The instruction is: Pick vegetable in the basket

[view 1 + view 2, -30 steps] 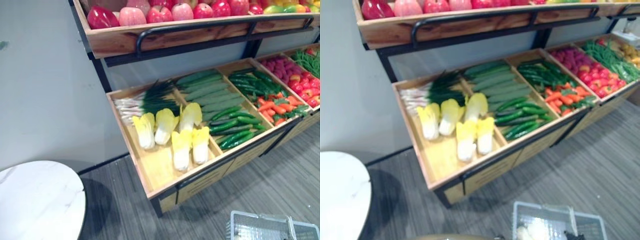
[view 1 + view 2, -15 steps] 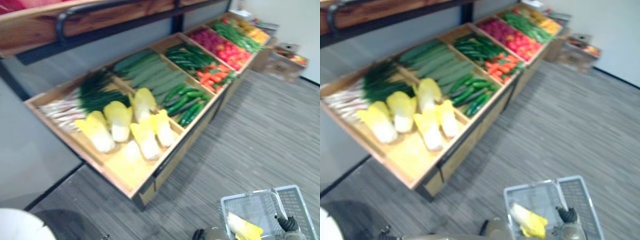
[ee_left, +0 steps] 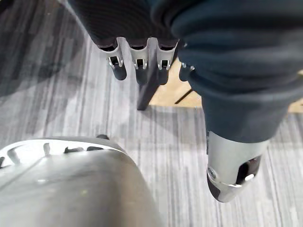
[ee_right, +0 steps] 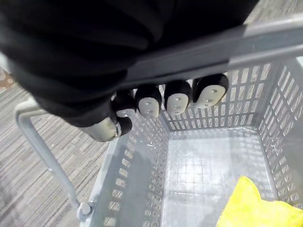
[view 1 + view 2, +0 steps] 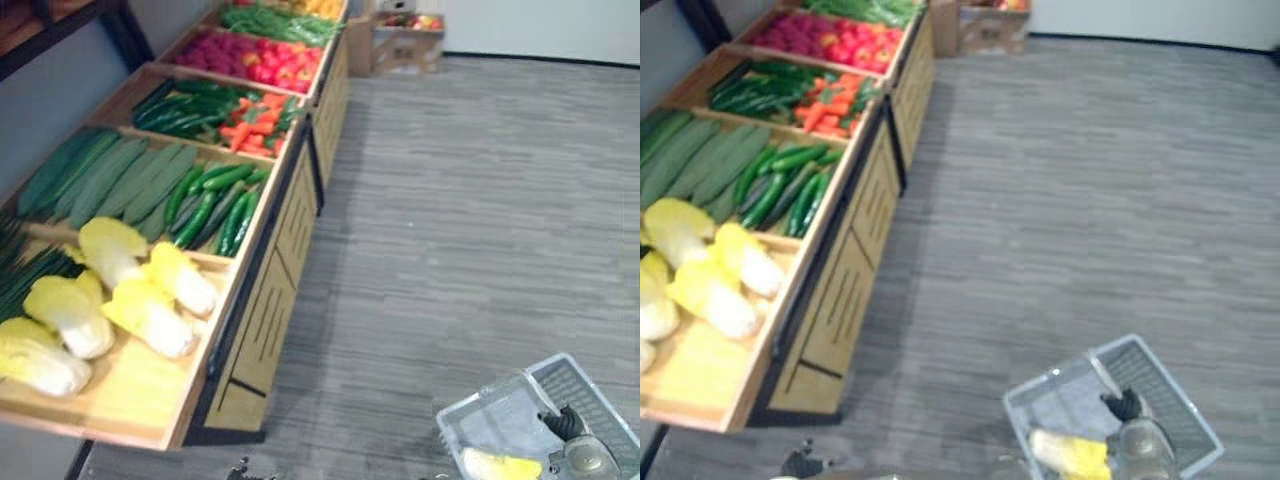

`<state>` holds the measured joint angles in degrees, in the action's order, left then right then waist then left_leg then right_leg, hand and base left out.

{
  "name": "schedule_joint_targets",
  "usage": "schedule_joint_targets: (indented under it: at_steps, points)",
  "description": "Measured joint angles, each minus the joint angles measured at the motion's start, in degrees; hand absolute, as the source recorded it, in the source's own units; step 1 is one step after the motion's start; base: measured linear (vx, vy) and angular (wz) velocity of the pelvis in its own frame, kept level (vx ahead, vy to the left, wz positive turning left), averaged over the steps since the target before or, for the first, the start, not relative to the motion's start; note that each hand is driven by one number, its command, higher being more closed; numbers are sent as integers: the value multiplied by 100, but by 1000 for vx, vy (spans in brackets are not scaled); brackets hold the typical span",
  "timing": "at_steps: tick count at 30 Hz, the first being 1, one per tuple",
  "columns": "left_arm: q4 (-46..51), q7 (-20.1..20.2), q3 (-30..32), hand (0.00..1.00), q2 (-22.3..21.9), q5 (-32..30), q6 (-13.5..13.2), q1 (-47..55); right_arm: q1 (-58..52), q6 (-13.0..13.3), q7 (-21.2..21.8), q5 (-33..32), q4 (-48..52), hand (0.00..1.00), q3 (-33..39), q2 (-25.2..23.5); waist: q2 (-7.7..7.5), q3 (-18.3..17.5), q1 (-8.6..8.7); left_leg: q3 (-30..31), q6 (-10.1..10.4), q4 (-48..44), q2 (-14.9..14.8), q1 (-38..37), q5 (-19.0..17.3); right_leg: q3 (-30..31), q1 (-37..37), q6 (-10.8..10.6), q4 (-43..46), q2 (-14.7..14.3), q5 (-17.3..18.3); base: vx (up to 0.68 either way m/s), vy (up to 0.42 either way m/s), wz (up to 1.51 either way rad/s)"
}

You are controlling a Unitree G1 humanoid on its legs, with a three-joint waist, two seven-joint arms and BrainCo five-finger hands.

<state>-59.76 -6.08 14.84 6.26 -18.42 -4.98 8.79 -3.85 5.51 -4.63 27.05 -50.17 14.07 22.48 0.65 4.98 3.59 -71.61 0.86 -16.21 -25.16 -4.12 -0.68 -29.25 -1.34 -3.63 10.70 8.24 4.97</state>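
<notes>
Grey plastic basket (image 5: pixel 497 420) is low at the robot's right side, over the grey striped floor (image 5: pixel 470 200), well apart from the wooden shelf (image 5: pixel 130 385); can't tell if it touches the floor. Right hand (image 4: pixel 177 101) is on the basket's handle (image 4: pixel 274 38): fingers curled over the bar w/ dark tips tucked under, thumb closing in from the other side, so it's grasping the handle. Task veg, a yellow napa cabbage (image 5: pixel 497 465), lies inside the basket on its btm, at the end nearest the robot, just beside the hand. Left hand (image 3: pixel 140 64) hangs over the floor near the shelf's dark leg (image 3: pixel 144 97), fingers straight & released, thumb apart, holding nothing. Shelf runs along the robot's left, split into compartments. Nearest one has more cabbages (image 5: pixel 150 310), yellow leaves & white stems, lying loose. Next has long pale-green gourds (image 5: pixel 110 180) beside dark-green cucumbers (image 5: pixel 215 205). Then carrots (image 5: pixel 255 120) w/ more dark-green veg, then red produce (image 5: pixel 265 65). Past the shelf's far end a cardboard box (image 5: pixel 400 45) stands on the floor by the wall.
</notes>
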Motion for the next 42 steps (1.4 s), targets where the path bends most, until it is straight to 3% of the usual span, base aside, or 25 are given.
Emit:
schedule_joint_targets:
  at_steps: [2,4,5,6,7,8,9,10,11,13,15,17,20,22,24,28,29,30,32,35,36,37,38,39,42]
  points:
    - [-5,-34,-92,0,-18,-31,12,7,-124,29,-5,1,70,100,-26,0,1,-10,78,32,36,-244,-167,-96,69,5,-120,70,-1,-41,43,-36,-112,-16]
    - [67,-44,-161,0,-3,-52,6,55,-189,36,-18,-4,110,100,-81,-21,-103,57,51,1002,-137,-1075,-447,-14,389,230,-284,97,-33,-3,58,-47,-82,-46]
    - [76,-55,-164,0,31,-50,7,74,-163,36,-34,-4,148,100,-103,-36,-209,96,-6,1907,179,-1314,-302,321,78,495,-361,165,-83,102,100,-59,38,-71]
    - [91,-120,-260,0,20,-48,1,53,-81,34,-135,-4,179,100,-99,11,-204,120,-69,3203,510,-867,422,625,-450,881,-286,181,-101,334,112,-66,136,-112]
    - [104,-161,-402,0,-20,-44,-33,92,106,35,-193,-5,109,100,-119,40,-155,152,-200,4119,579,-216,1074,740,-606,1209,-165,179,-113,452,112,-48,206,-118]
    - [98,-179,-434,0,-55,-31,-57,117,164,39,-202,-5,51,100,-124,16,-108,175,-245,4443,573,139,1319,735,-594,1338,-135,177,-143,462,113,26,263,-133]
    - [102,-224,-488,0,-147,-44,-111,140,268,65,-208,-6,22,100,-216,9,62,211,-314,4964,582,769,1613,686,-395,1474,-114,121,-195,352,133,77,291,-128]
    - [101,-230,-546,0,-183,-43,-142,169,279,123,-225,-13,30,100,-248,-24,214,249,-411,5196,464,981,1646,655,-325,1629,-80,-73,-216,162,228,88,270,-114]
    - [111,-237,-533,0,-144,-44,-139,139,278,121,-224,-19,11,100,-293,-134,102,267,-423,5128,555,903,1744,630,-399,1678,-115,-166,-271,269,299,52,174,-86]
    - [157,-235,-540,0,-47,-51,-173,130,250,251,-223,-15,166,100,-408,-117,37,460,-412,5033,754,631,1757,617,-732,1695,-76,-176,-256,346,288,16,99,-56]
    - [131,-230,-539,0,-27,-55,-193,152,252,252,-231,-12,306,100,-546,56,76,480,-397,5079,758,316,1759,705,-1030,1908,10,-178,-308,325,287,35,104,-64]
    - [76,-225,-509,0,-9,-70,-197,178,271,262,-229,-9,450,100,-638,188,178,482,-468,5129,657,-9,1697,724,-1127,2182,8,-196,-432,191,273,119,60,-83]
    - [37,-227,-411,0,51,-94,-195,257,406,272,-224,7,478,100,-842,190,71,519,-560,5765,596,-1145,1574,1308,-1299,2690,8,-263,-500,158,200,168,-43,-82]
    - [36,-226,-516,0,33,-250,-195,270,388,267,-224,5,452,100,-799,190,194,456,-534,5991,442,-672,1653,1387,-1314,2805,51,-288,-570,39,217,174,82,-61]
    - [40,-253,-549,0,57,-274,-194,229,275,266,-227,0,425,100,-777,97,142,430,-537,5863,366,-423,1719,1212,-1416,2977,213,-345,-368,29,254,172,65,-48]
    - [49,-259,-762,0,188,-276,-190,231,205,230,-236,-2,427,100,-511,38,22,477,-535,5576,259,177,1954,548,-1353,2941,1179,-491,1873,307,305,148,80,-29]
    - [53,-254,-890,0,290,-279,-191,234,187,207,-239,-2,422,100,-455,-6,-42,513,-526,5564,214,314,2021,304,-1374,2894,1332,-678,2478,406,184,193,83,1]
    - [63,-240,-1016,0,378,-316,-192,230,120,193,-271,-3,418,100,-363,-83,-55,520,-491,5568,145,459,2015,29,-1418,2778,1573,-687,3082,486,153,199,61,8]
    - [97,-244,-1061,0,471,-317,-194,212,103,196,-249,-2,413,100,-420,-173,-92,501,-463,5568,140,645,1940,-192,-1421,2339,1812,-205,3078,481,486,199,-1,8]
    - [157,-245,-1053,0,497,-315,-196,170,148,233,-253,-12,429,100,-456,-258,-86,506,-331,5644,146,692,1710,-246,-1418,1877,2112,-107,1774,155,479,248,-168,21]
    - [159,-245,-1054,0,484,-326,-197,163,141,224,-275,-14,428,100,-418,-270,-131,492,-285,5661,168,696,1710,-298,-1421,1885,2086,-66,858,155,99,269,-230,34]
    - [156,-246,-1046,0,470,-372,-195,180,133,217,-290,-11,436,100,-365,-322,-258,458,-253,5693,319,693,1735,-394,-1461,1912,1985,-29,39,211,-791,290,-256,34]
    - [120,-251,-1040,0,407,-454,-182,145,129,206,-316,-11,425,100,-330,-308,-166,515,-225,5743,430,694,1641,-464,-1506,1862,1906,-113,-14,148,-1090,278,-266,16]
    - [134,-241,-1044,0,286,-524,-210,125,204,123,-371,-11,450,100,-292,-323,24,552,-261,5751,571,709,1425,-459,-1440,1734,1824,-34,-62,-54,-1105,242,-255,7]
    - [128,-243,-1049,0,227,-552,-223,31,210,38,-391,-7,462,100,-211,-365,71,584,-242,5882,858,1011,1349,-587,-951,1608,1971,61,623,-32,-494,180,-230,22]
